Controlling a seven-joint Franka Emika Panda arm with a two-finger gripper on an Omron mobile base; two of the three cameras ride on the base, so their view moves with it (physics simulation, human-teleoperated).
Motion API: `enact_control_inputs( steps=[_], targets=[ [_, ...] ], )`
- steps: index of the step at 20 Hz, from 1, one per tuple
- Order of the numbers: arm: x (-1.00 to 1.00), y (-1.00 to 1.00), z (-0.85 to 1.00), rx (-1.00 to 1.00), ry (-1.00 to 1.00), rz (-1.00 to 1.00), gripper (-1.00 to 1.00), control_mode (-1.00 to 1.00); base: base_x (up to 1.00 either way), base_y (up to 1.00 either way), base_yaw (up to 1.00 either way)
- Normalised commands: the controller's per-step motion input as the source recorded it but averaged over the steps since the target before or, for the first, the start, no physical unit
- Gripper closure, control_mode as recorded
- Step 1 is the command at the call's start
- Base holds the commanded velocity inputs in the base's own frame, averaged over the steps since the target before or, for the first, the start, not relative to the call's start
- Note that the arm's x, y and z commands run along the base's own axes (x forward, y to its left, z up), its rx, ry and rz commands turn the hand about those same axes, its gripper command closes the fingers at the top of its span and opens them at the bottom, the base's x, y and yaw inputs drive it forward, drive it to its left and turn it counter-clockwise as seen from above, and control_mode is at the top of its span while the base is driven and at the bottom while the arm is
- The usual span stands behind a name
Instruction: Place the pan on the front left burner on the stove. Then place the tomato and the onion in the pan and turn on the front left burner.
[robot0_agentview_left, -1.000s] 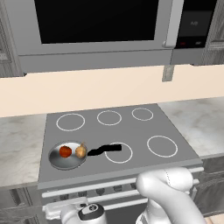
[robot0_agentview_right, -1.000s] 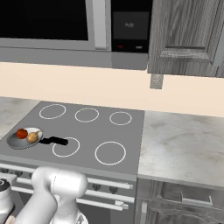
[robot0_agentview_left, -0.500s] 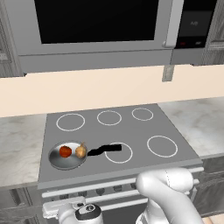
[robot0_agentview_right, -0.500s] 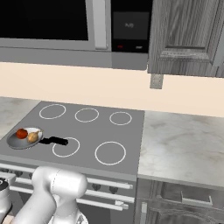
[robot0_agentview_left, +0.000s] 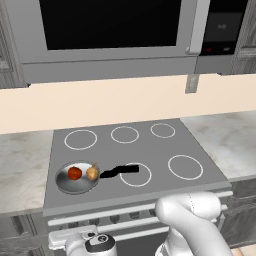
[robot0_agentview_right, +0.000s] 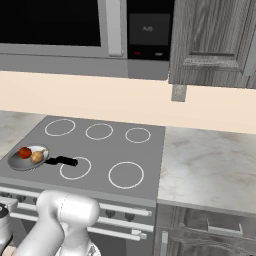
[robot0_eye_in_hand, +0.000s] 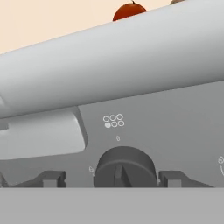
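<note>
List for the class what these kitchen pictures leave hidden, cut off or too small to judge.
- The front left burner ring: covered by the pan in both base views.
- The gripper: hand view shows its fingertips flanking a knob; contact cannot be judged.
- The tomato: hand view, lower part hidden behind the pale bar handle.
- The knob's setting marks: too small to read.

1. Dark knob (robot0_eye_in_hand: 125, 168) — centred low, on the grey stove (robot0_eye_in_hand: 175, 118) front panel, between the two end effector (robot0_eye_in_hand: 114, 178) fingertips (robot0_eye_in_hand: 51, 178).
2. Six-circle burner marking (robot0_eye_in_hand: 113, 120) above the knob.
3. Pale bar handle (robot0_eye_in_hand: 109, 61) — crossing diagonally.
4. Tomato (robot0_eye_in_hand: 130, 10) top visible above it.
</note>
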Motion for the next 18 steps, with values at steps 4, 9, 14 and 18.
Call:
enact_control_inputs(
  steps=[4,9,14,18],
  targets=[
    [0.00,0.00,0.00,0.00,0.00,0.00,1.00,-1.00,0.00,0.00,0.00],
    [0.00,0.00,0.00,0.00,0.00,0.00,1.00,-1.00,0.00,0.00,0.00],
    [0.00,0.00,0.00,0.00,0.00,0.00,1.00,-1.00,0.00,0.00,0.00],
    [-0.08,0.00,-0.24,-0.14,-0.01,0.00,1.00,-1.00,0.00,0.00,0.00]
  ],
)
